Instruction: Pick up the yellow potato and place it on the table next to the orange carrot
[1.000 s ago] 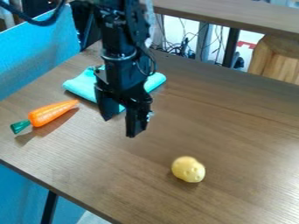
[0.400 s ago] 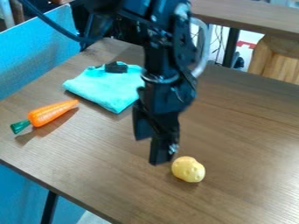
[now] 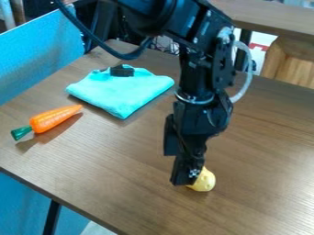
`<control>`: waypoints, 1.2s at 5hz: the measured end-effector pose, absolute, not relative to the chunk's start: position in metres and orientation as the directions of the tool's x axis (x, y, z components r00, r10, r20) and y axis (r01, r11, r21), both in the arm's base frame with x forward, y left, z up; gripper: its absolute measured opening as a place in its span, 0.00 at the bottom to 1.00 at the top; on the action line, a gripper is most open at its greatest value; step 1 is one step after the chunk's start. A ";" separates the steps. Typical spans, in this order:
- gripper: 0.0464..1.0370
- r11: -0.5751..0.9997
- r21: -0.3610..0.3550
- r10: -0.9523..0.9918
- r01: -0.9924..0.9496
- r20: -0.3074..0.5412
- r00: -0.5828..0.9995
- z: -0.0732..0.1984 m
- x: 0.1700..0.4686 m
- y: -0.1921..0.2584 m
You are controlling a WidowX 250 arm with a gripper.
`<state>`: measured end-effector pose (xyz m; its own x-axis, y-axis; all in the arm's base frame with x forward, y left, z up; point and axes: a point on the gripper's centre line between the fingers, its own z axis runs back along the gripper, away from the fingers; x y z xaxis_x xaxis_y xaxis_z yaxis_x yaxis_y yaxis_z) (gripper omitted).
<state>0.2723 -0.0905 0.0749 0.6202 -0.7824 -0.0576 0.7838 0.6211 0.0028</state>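
The gripper [image 3: 177, 170] stands open just left of the potato [image 3: 204, 181] — seemingly ungrasped, unlifted on the table [image 3: 264, 137].

Brown wood-grain table [image 3: 264, 151], blue panel [image 3: 36, 59] (slanting, at left), loose cables [image 3: 164, 44] behind.

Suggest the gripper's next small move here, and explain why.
I'd probably ease the gripper slightly to the picture's right, keeping it open. Its fingers look apart, and the nearer one partly hides the potato, most of which shows right of both fingers, so closing now might miss it. Height is hard to judge.
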 end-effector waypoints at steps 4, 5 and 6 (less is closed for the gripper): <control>0.96 0.559 0.001 -0.828 0.829 -0.060 0.558 0.058 0.294 -0.098; 0.96 0.538 -0.021 -0.841 0.843 -0.088 0.534 0.043 0.299 -0.099; 0.96 0.548 -0.036 -0.832 0.836 -0.123 0.541 0.027 0.302 -0.099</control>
<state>0.3015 -0.0991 0.0266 0.5406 -0.8322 -0.1234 0.8356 0.5482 -0.0365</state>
